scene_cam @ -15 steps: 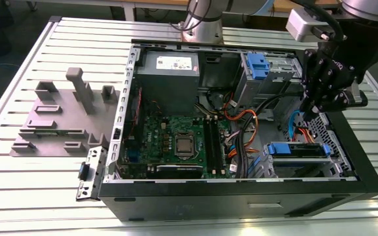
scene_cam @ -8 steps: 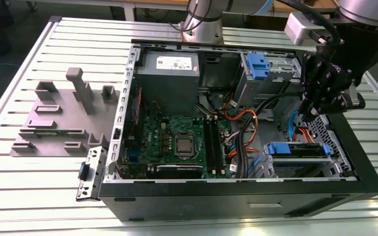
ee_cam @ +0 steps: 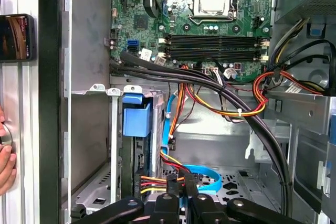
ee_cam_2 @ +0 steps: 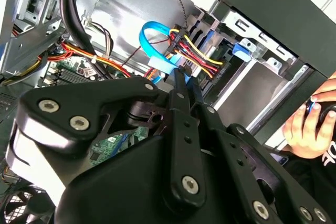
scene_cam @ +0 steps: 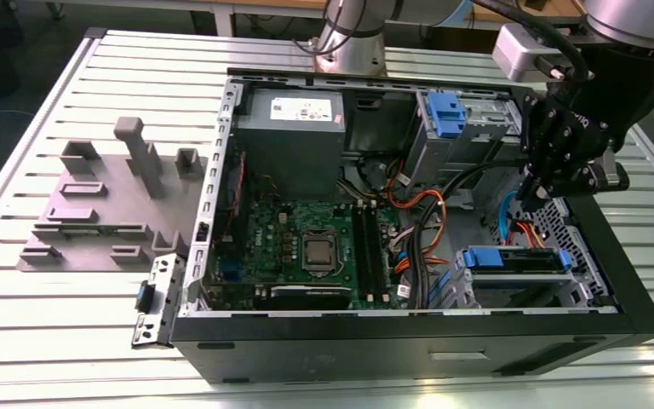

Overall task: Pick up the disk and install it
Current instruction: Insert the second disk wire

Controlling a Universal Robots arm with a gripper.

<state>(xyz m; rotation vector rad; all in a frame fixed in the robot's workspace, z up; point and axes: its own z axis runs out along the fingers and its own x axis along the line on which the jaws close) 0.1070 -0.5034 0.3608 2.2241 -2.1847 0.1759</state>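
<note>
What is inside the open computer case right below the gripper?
Below the gripper lie orange, yellow and blue cables and a drive cage with a blue latch. The cage hides any disk.

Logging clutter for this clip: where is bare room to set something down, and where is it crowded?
Bare table slats lie at the exterior view's left, around the grey block, and before the computer case. Inside, cables crowd the tool.

The exterior view looks down from high on the open case (scene_cam: 418, 328); both wrist views peer closely, seemingly inside.
</note>
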